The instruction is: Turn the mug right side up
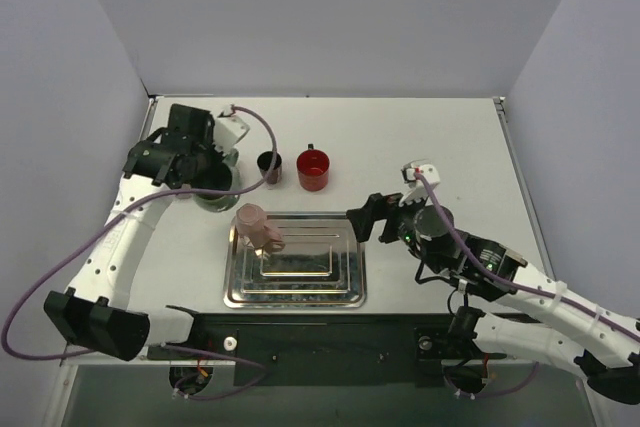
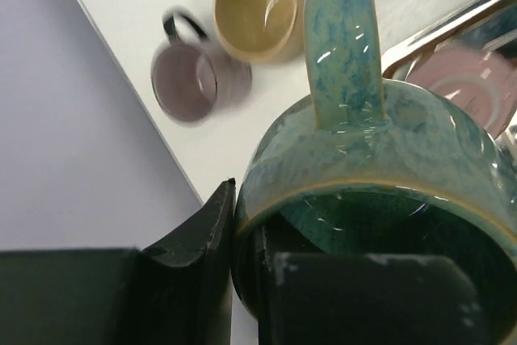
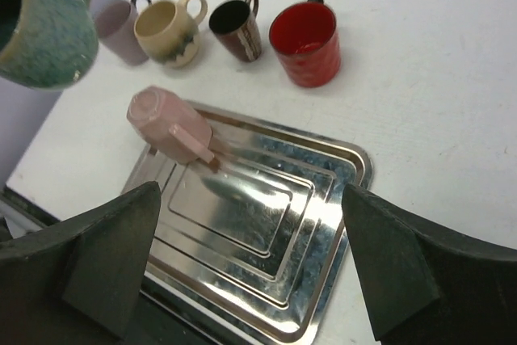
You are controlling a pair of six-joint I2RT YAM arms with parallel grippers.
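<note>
The left gripper (image 2: 246, 236) is clamped on the rim of a glossy, speckled teal mug (image 2: 363, 159), one finger inside and the mouth tilted toward the wrist. The right gripper (image 3: 250, 199) has its fingers spread wide. Ahead of it, a matte pink mug (image 3: 166, 123) lies tipped base-up on a ridged steel tray (image 3: 323, 224). A lilac mug (image 3: 119, 30), cream mug (image 3: 166, 31), brown mug (image 3: 237, 28) and red mug (image 3: 305, 42) line up beyond.

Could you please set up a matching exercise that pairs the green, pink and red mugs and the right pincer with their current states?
Things:
1. green mug
2. pink mug
3. red mug
4. right pincer

States:
A. open and empty
B. upright on the table
C. gripped by the left pincer
D. bottom up on the tray

Pairs: 1-C, 2-D, 3-B, 4-A.
</note>
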